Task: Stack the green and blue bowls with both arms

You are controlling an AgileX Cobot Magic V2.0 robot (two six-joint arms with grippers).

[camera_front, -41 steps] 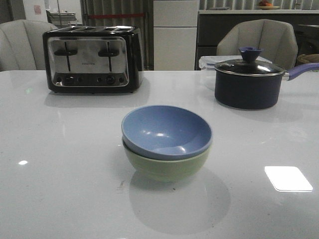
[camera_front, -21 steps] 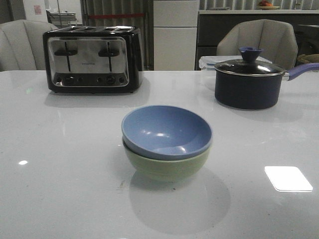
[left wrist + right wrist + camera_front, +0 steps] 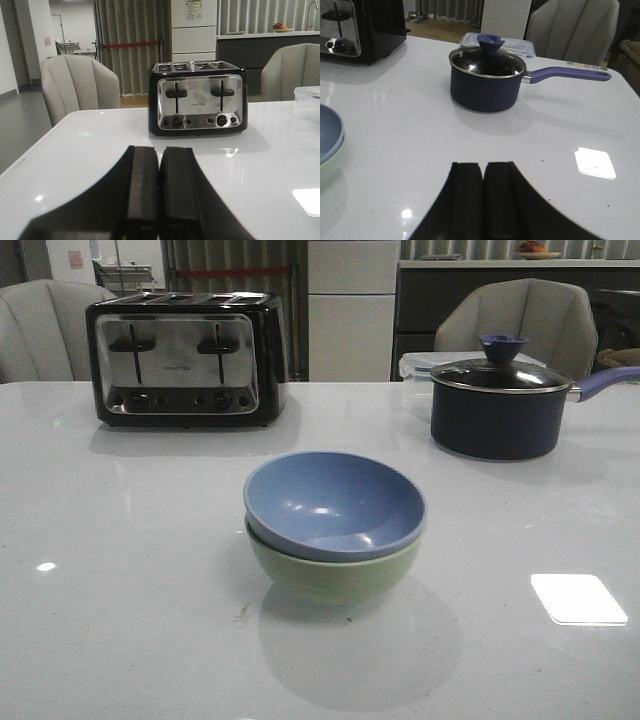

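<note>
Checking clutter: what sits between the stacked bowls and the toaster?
Nothing: the front view shows only bare table between the blue bowl, nested in the green bowl, and the toaster.

Both grippers, left and right, fingers pressed together.

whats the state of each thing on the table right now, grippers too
blue bowl: upright, nested inside the green bowl
green bowl: upright on the table, under the blue one
saucepan: lid on, handle pointing right
toaster: both levers up, slots look empty
left gripper: jaws shut, holding nothing
right gripper: jaws shut, holding nothing
</note>
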